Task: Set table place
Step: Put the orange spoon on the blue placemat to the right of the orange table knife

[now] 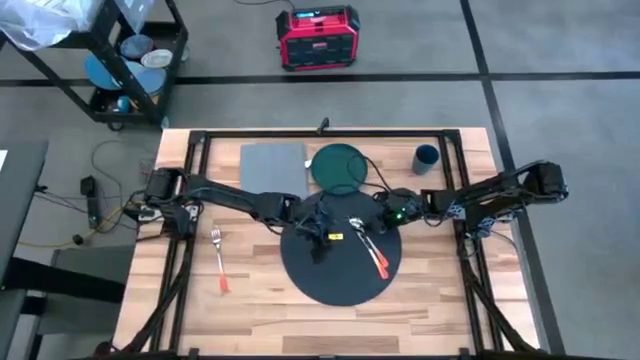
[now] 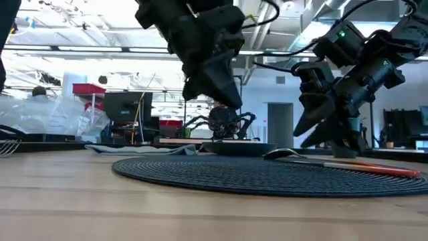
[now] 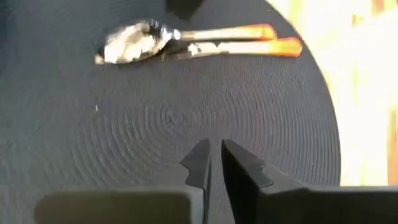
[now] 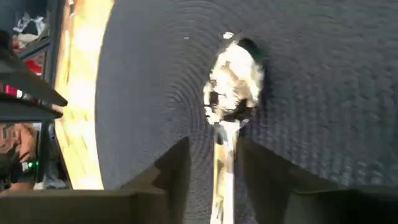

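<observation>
The table place, a round charcoal placemat (image 1: 335,278), lies flat on the light-wood table (image 1: 250,310). On its right part lie a spoon (image 4: 235,84) and a knife (image 3: 249,48), both with orange handles. My right gripper (image 4: 216,146) hangs low over the mat, open, with one finger on each side of the spoon's handle and a gap to it on both sides. My left gripper (image 3: 214,149) hovers over the middle of the mat, slightly open and holding nothing. In the low view it (image 2: 231,100) is clear of the mat.
A fork (image 1: 219,262) with an orange handle lies on the bare wood left of the mat. Behind the mat are a grey napkin (image 1: 273,168), a dark green plate (image 1: 340,168) and a dark blue cup (image 1: 427,158). Bare wood shows along the near edge.
</observation>
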